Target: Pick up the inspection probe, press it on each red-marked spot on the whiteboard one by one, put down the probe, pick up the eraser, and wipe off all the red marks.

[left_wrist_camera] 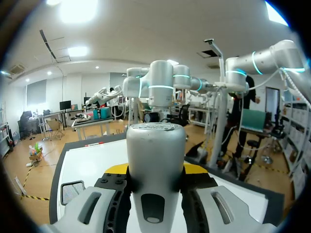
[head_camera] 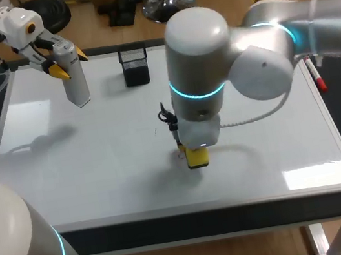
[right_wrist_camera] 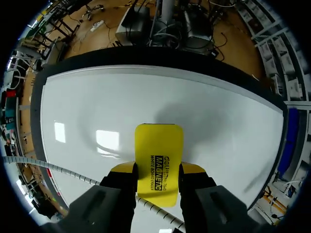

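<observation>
Two arms are seen in the head view above a whiteboard [head_camera: 99, 172] that is laid flat on the dark worktop [head_camera: 174, 229]. The left tool [head_camera: 68, 63] is held over the board's far left corner, and it is pinched on a grey probe [head_camera: 75, 81] that hangs tip down, clear of the surface. The right arm is bent in over the middle of the board. Under its wrist a yellow eraser [head_camera: 197, 157] is set against the white surface. A black mesh cup [head_camera: 134, 65] is stood near the far edge. A red marker [head_camera: 317, 79] is laid along the right edge.

In the left wrist view the probe [left_wrist_camera: 155, 160] is clamped from both sides between the yellow tips of the left tool [left_wrist_camera: 155, 171]. The whiteboard [left_wrist_camera: 97, 160] is spread out ahead, and the mesh cup [left_wrist_camera: 72, 191] is seen beside the fingers.

In the right wrist view the eraser [right_wrist_camera: 159, 158] is gripped by its long sides in the right tool [right_wrist_camera: 159, 170]. The eraser is pointed ahead of the fingers over the whiteboard [right_wrist_camera: 223, 121]. Whether its pad is pressed fully to the board cannot be told from here.
</observation>
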Controlling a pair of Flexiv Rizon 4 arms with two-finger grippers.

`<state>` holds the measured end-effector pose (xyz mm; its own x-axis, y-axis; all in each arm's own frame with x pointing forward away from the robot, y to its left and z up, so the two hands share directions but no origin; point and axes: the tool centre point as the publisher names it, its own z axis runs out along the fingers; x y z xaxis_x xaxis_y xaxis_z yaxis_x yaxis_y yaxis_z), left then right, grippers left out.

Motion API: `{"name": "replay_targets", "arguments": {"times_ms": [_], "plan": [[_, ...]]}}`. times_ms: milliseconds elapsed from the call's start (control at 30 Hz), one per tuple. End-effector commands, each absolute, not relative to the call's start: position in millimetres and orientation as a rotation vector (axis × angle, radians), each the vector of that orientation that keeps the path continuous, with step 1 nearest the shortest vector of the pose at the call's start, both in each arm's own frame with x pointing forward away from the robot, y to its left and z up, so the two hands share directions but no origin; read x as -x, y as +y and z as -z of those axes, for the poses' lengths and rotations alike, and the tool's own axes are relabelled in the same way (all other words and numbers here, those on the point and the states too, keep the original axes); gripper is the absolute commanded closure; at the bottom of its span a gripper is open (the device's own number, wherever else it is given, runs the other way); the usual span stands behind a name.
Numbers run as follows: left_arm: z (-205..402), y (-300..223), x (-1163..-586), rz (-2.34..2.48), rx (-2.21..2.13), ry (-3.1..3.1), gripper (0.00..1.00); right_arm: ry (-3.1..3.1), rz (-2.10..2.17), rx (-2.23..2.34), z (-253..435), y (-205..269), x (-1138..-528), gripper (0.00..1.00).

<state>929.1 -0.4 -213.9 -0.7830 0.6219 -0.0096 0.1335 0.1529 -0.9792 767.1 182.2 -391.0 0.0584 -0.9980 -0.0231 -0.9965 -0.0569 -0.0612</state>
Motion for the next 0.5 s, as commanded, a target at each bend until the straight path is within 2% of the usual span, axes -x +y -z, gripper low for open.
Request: {"name": "replay_targets", "arguments": {"times_ms": [33,500], "plan": [[213.4,0.1,-930.5,-1.665,0.723,-2.035,1.00,2.139,0.104,2.285,399.9,200.8,-771.7,1.00],[213.4,0.1,-930.5,-1.665,0.723,-2.035,1.00,2.100,0.111,2.327,409.0,214.0,-777.3,1.00]]}}
